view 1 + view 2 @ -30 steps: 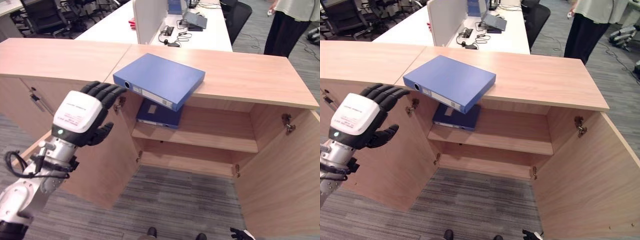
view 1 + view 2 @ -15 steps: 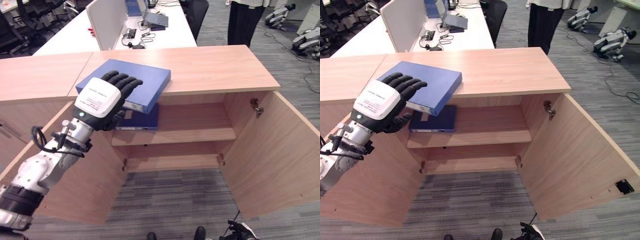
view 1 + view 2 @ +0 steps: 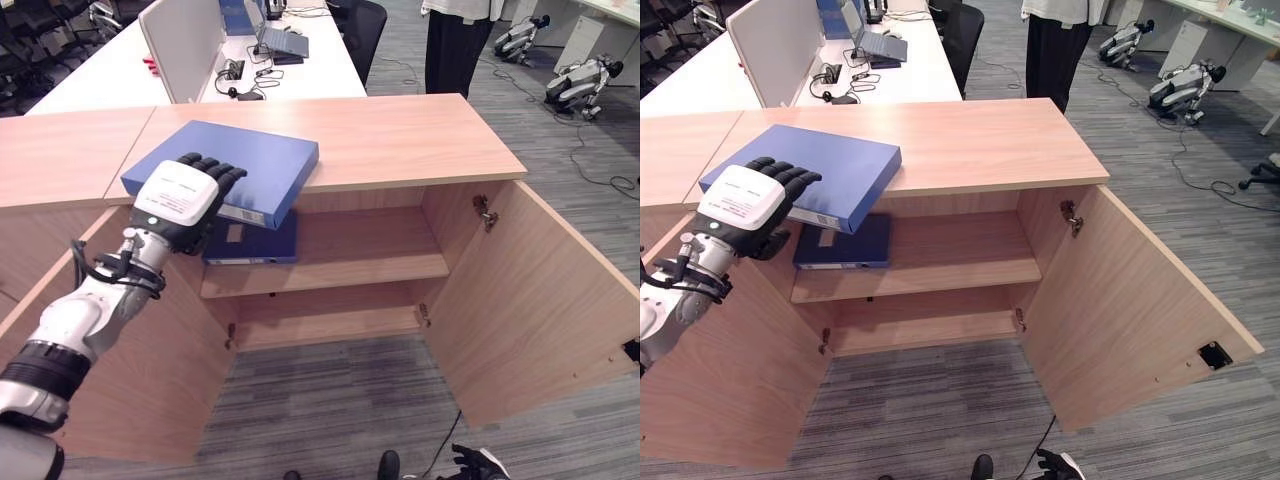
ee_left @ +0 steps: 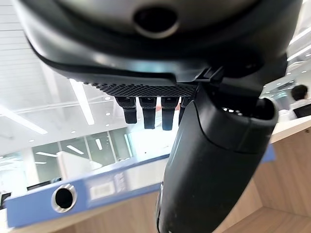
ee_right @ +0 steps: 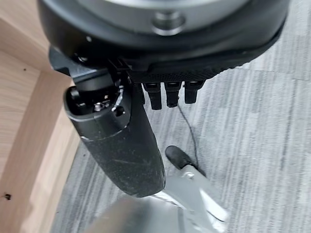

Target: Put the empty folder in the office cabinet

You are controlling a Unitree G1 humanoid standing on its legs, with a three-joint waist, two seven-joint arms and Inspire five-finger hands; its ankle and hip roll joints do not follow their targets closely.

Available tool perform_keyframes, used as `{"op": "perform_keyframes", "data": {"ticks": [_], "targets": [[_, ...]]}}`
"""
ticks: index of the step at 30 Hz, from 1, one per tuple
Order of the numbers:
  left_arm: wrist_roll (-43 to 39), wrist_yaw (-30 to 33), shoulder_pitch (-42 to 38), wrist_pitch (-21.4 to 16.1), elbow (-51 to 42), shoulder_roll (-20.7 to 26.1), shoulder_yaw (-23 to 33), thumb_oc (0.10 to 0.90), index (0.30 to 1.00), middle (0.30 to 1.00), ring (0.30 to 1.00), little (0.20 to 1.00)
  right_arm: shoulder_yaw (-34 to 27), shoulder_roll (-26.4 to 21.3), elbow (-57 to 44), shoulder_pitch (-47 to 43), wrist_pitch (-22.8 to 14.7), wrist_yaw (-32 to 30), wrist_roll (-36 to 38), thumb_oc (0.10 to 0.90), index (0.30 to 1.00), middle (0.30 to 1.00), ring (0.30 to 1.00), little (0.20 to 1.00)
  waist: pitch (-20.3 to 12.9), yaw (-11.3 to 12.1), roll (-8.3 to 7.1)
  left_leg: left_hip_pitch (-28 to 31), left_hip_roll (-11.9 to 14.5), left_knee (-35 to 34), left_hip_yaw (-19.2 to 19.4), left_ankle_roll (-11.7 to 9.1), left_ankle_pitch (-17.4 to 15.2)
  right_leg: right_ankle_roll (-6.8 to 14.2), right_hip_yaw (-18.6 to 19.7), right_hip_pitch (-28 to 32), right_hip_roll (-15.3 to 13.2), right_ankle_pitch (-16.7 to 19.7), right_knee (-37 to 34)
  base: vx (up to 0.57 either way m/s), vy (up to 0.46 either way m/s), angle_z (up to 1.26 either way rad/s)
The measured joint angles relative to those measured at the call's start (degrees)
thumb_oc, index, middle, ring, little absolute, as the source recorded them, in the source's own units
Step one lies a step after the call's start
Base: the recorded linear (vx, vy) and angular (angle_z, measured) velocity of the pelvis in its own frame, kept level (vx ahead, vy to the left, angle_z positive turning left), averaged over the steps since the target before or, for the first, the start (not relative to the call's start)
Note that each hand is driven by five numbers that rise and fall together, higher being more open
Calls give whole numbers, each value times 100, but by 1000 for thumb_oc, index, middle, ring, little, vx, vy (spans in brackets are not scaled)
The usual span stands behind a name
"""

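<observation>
A blue folder [image 3: 245,160] lies flat on the wooden cabinet top [image 3: 400,140], its labelled spine [image 4: 97,187] jutting over the front edge above the open cabinet. My left hand [image 3: 180,195] is at the folder's near left end. Its straight fingers [image 4: 146,114] rest over the cover and its thumb [image 4: 214,160] is below the spine, not closed on it. The hand is open. My right hand [image 5: 121,145] hangs low over the carpet, fingers relaxed and holding nothing.
A darker blue folder [image 3: 258,242] lies on the upper shelf [image 3: 370,255]. Both doors stand wide open, left [image 3: 140,370] and right [image 3: 540,300]. A person [image 3: 460,40] stands behind the cabinet, next to a white desk [image 3: 200,70].
My left hand has gone from in front of the left door forward and slightly down onto the folder's near end. The camera has shifted, so the whole scene sits differently.
</observation>
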Motion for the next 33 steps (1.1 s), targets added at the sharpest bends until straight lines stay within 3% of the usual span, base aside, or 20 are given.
{"op": "perform_keyframes", "data": {"ticks": [5,13,28,29,30,33], "targets": [[-7,-1,-1,123,308,1,0,800,900,900,900,900,-1,125,2,148,59,10,16,800,900,900,900,900,-14,-4,-154,9,0,0,13,0,0,0,11,1,1,3,0,0,0,0],[-8,-1,-72,195,630,5,-57,800,900,900,900,900,-1,150,2,165,84,18,110,800,900,900,900,900,-27,-4,-200,20,0,0,14,1,1,-9,14,10,2,17,1,0,0,0],[-6,0,-719,307,894,41,-917,800,900,900,900,900,71,219,1,172,87,14,112,800,900,900,900,900,-106,-36,-330,84,0,-1,91,0,0,-4,59,28,1,27,1,2,5,-2],[-6,0,-721,307,894,41,-917,762,844,844,844,844,71,219,1,172,87,13,112,800,900,900,900,900,-106,-47,-330,85,0,-1,94,0,0,-4,62,28,2,27,1,0,0,0],[-5,-2,-739,307,895,41,-937,759,839,839,839,839,71,219,1,167,87,13,113,800,900,900,900,900,-106,-84,-329,86,1,0,97,0,1,-5,64,29,2,29,1,0,0,0],[-4,-2,-762,310,895,41,-951,800,900,900,900,900,71,220,1,155,87,10,113,800,900,900,900,900,-106,-149,-329,88,0,0,100,1,1,-6,67,29,2,31,1,0,0,0]]}}
